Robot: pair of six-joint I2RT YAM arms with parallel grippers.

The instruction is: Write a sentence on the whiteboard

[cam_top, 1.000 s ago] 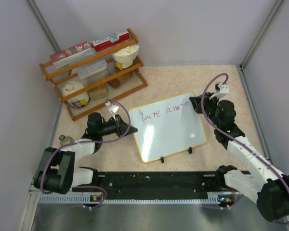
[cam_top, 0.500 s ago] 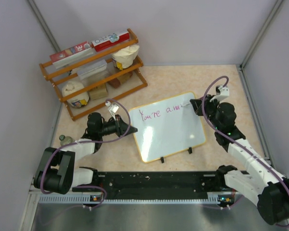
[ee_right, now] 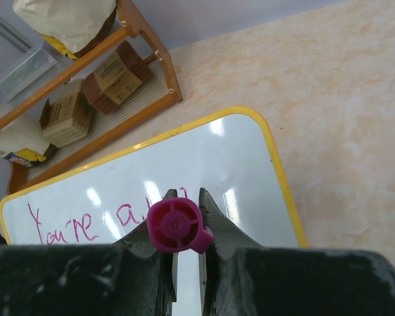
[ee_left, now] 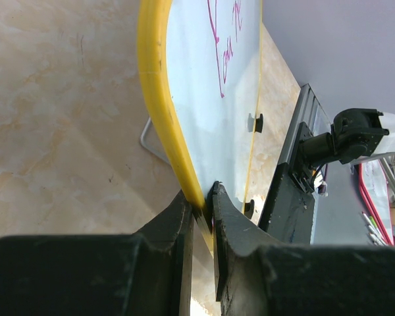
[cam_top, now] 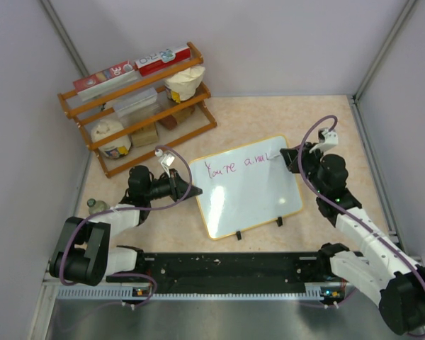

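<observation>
Two tools at work: left tool (ee_left: pixel 204 197) pinches the whiteboard (cam_top: pixel 249 198) by its yellow rim, and right tool (ee_right: pixel 186 195) clamps a magenta marker (ee_right: pixel 174 226) over the far right corner. The whiteboard sits mid-table (cam_top: pixel 269 117), pink writing along its far edge.

1. I'm seeing the whiteboard (cam_top: pixel 248 188) face glossy white, throwing back light spots; its yellow rim looks like smooth plastic.
2. The counter (cam_top: pixel 326 120) reads beige and stone-patterned, smooth, with a faint sheen.
3. The rack (cam_top: pixel 138 106) is orange-brown wood, lightly varnished.
4. The marker (ee_right: pixel 176 226) end is magenta moulded plastic, satin finish.
5. On my left gripper (ee_left: pixel 203 201), the jaws look matt black, slightly grainy.
</observation>
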